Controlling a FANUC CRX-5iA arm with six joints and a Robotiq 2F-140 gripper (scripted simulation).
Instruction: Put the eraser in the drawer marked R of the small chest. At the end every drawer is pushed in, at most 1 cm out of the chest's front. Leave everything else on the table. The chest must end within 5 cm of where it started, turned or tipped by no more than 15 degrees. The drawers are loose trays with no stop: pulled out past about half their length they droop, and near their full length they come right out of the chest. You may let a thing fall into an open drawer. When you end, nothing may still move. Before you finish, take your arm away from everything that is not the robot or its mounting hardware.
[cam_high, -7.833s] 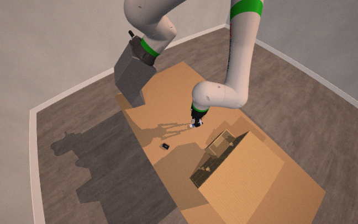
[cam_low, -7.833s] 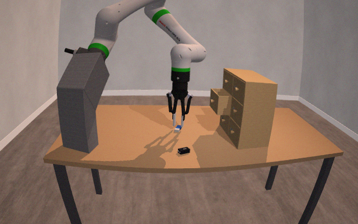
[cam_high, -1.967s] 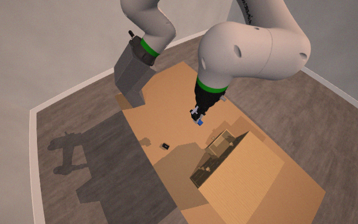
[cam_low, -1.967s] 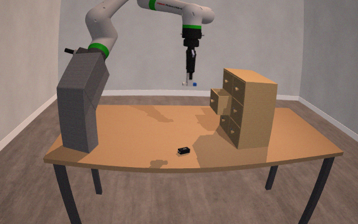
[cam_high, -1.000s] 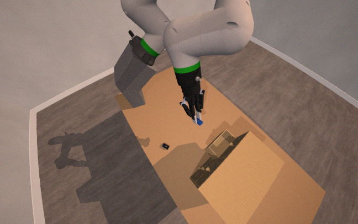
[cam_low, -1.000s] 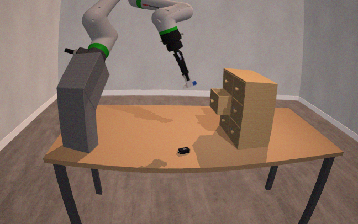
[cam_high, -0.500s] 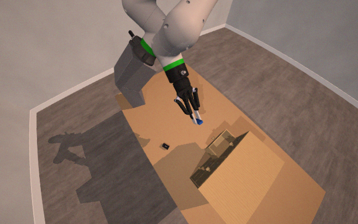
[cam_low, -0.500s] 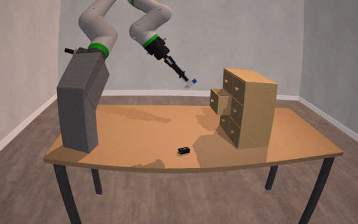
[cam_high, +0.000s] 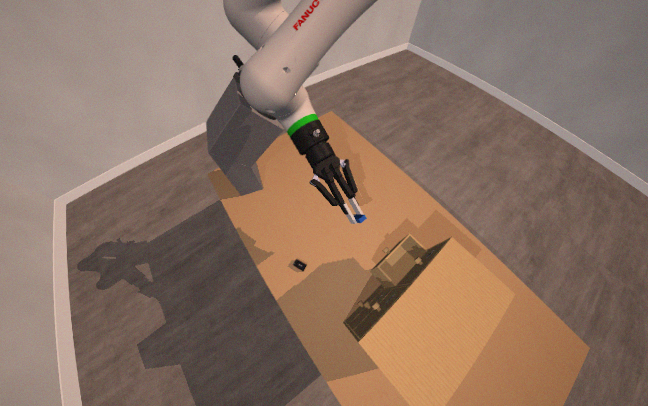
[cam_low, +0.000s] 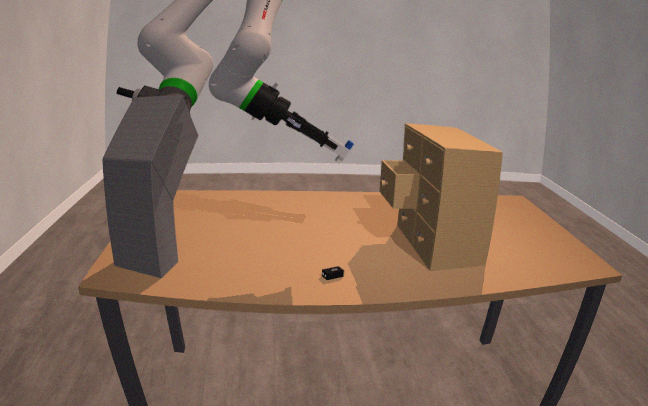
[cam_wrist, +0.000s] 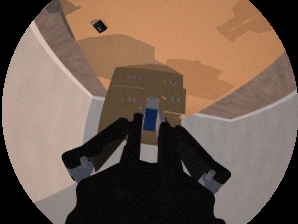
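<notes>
Gripper (cam_low: 344, 148) pinches the blue-and-white eraser (cam_low: 346, 147) in mid-air, near the open drawer (cam_low: 398, 183) but short of it. Risk: releasing here drops it onto the table (cam_low: 240, 240), not the tray

Chest (cam_low: 462, 200) on table (cam_low: 240, 235)

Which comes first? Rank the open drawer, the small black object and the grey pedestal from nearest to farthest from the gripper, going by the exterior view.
The gripper holds the eraser.
1. Open drawer: just beyond the fingertips, lower, pulled out of the chest.
2. Small black object: below, near the table's front edge.
3. Grey pedestal: far side, at the arm's base.
</notes>
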